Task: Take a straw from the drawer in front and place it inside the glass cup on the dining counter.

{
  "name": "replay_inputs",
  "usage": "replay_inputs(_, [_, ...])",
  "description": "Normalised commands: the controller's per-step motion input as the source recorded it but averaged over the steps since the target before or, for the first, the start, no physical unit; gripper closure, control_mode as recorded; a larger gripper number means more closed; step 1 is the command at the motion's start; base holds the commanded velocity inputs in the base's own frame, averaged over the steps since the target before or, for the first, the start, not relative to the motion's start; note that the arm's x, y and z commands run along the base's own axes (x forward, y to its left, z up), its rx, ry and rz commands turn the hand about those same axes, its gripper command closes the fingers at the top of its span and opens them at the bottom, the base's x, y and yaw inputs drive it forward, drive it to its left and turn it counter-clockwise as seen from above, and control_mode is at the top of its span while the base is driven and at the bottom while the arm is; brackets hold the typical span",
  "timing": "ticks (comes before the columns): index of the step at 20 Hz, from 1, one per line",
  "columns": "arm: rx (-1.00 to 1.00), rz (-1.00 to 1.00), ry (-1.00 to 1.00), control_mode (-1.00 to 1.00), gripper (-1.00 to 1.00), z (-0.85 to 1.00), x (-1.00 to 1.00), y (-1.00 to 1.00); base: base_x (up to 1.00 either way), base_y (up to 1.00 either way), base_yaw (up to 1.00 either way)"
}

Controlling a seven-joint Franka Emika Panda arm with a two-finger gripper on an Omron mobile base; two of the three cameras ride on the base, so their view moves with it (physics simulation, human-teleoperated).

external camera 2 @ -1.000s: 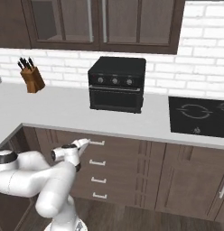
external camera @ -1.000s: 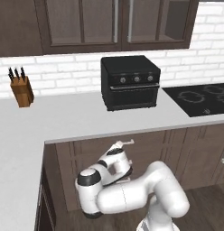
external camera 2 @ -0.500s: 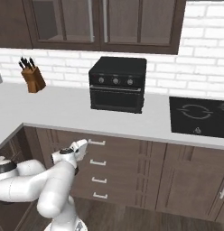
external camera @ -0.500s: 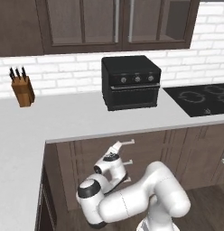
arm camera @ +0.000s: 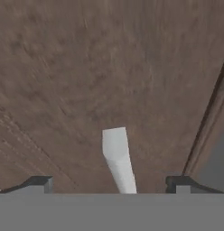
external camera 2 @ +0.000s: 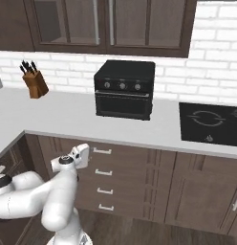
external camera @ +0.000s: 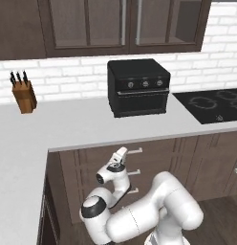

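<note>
Left base view: you're at the very start. The drawer (external camera: 121,158), top of the stack under the worktop (external camera: 82,125) front edge, is still shut; straw presumably inside, so hidden. Gripper (external camera: 121,154) sits right at the silver handle (external camera: 134,151).

Right base view: same story. The gripper (external camera 2: 85,154) is just beside the left end of the top drawer (external camera 2: 121,154) handle (external camera 2: 102,151), other drawers below it closed too. Glass cup and dining counter aren't in front of you here, so expect a drive after the pick.

Hand view: the handle (arm camera: 118,159) runs up between the two fingertips (arm camera: 39,183), with dark wood of the drawer front (arm camera: 86,67) behind it. Jaws stand wide apart, holding nothing; I can't tell whether a pad touches the bar.

Left to do, as I judge it: grip handle, pull open, pick straw, go to counter, drop it in the cup.
</note>
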Motion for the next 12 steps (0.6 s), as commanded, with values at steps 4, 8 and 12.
replay_inputs(4, [-0.19, 0.00, 0.06, -1.00, -1.00, 0.08, 0.04, 0.00, 0.00, 0.00, 0.00])
replay_inputs(8, [-0.14, 0.00, 0.19, -1.00, -1.00, 0.00, 0.66, -0.05, 0.00, 0.00, 0.00])
replay_inputs(12, [-0.15, 0.00, 0.17, -1.00, -1.00, -0.26, 0.51, -0.26, 0.00, 0.00, 0.00])
